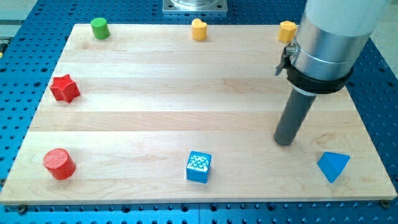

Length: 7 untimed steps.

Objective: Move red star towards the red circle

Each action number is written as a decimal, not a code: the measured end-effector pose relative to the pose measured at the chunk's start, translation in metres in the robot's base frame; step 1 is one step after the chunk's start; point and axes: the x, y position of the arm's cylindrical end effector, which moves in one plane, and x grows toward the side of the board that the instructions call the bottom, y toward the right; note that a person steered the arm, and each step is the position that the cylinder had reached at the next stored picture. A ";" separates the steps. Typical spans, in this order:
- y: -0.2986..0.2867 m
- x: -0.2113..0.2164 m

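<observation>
The red star-shaped block [64, 88] sits near the view's left edge of the pale wooden board [186, 118], and the red cylinder-shaped circle block [59, 164] lies below it, toward the view's bottom-left corner, the two well apart. Our arm carries no gripper, so nothing opens or closes; it ends in a dark rod, and my tip [285, 142] rests on the board at the view's right, touching no block and far from the star. Nearest to it is the blue triangular block [333, 166], just down and to the view's right; the blue cube with a speckled top [199, 167] stands farther to the view's left along the bottom edge. An orange-yellow block [287, 31], whose shape we cannot quite make out because the arm partly covers it, sits at the view's top right, a yellow heart-shaped block [198, 29] at top centre, and a green cylinder block [99, 28] at top left.

We judge the main risks to be these: crossing the board low could clip the blue cube; and the star's points could make it spin or slide sideways off the nearby left edge if we push off-centre. We should come at it from its top side and push straight down the view.

No containers are in view; every block stands loose on the board
</observation>
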 end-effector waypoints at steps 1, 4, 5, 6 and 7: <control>-0.025 -0.015; -0.132 -0.134; -0.219 -0.169; -0.312 -0.173; -0.377 -0.170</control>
